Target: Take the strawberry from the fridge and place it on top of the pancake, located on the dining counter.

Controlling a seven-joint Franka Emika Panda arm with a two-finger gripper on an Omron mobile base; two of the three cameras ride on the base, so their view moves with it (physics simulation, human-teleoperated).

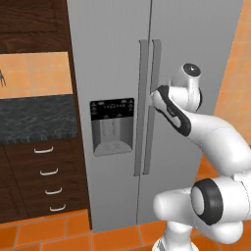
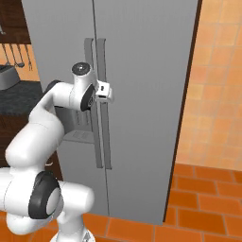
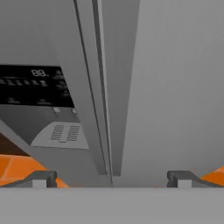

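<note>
i've got the tall grey side-by-side fridge (image 1: 117, 98) shut in front of me, both doors closed, so the strawberry is somewhere behind them and i can't see it. the two-finger gripper (image 3: 111, 177) has its dark tips spread wide apart with nothing between them, and in the hand view the pair of long vertical grey handles (image 3: 103, 109) runs right down the gap between the tips. from the right base view the gripper sits just beside those handles (image 2: 100, 104), close to the right-hand one, though i can't tell whether it touches.

my read on handling: the door will be heavy and stiff on its hinge, the handle is a rigid smooth bar that could slip, so i'd clamp square across the right-hand bar around mid-height and pull in an arc. the berry, once found, should be light, soft and easy to bruise, so a gentle pinch across its widest part is what i'd plan.

around me: the black water-dispenser panel (image 1: 112, 125) is on the left door, a dark-topped wall counter (image 1: 34, 117) with dark wood drawers (image 1: 46, 176) stands to the left, the floor is orange tile (image 2: 203, 198), and a peach tiled wall (image 2: 217, 80) is set back on the right, so the door's swing room looks open on that side
</note>
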